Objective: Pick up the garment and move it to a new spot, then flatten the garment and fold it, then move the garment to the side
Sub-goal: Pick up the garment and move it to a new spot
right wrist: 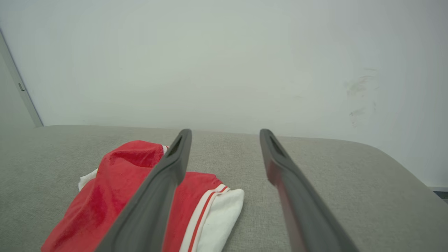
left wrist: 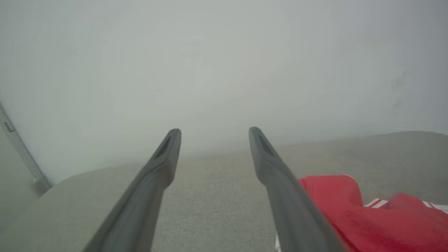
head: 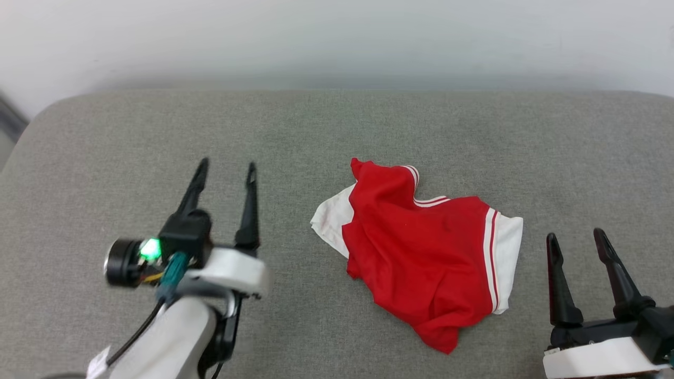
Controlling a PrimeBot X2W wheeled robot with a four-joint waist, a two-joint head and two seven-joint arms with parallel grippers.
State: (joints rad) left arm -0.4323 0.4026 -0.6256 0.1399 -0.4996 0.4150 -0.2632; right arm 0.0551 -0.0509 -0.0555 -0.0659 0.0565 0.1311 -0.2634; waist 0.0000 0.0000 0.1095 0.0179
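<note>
The garment (head: 426, 252) lies crumpled in a loose heap on the grey padded surface (head: 337, 131), red with white sleeves and red-white striped trim; no print shows. My left gripper (head: 225, 169) hovers well to its left, open and empty. My right gripper (head: 575, 237) stands open just right of the white sleeve, holding nothing. In the left wrist view the garment (left wrist: 367, 217) sits to the right of the left gripper (left wrist: 214, 133). In the right wrist view the garment (right wrist: 122, 196) lies left of and partly behind one of the fingers of the right gripper (right wrist: 225, 134).
A pale wall (head: 337, 42) runs along the far edge of the surface. The surface's rounded left corner (head: 47, 116) and a grey strip beyond it show at the far left. Bare grey cloth stretches around the garment on all sides.
</note>
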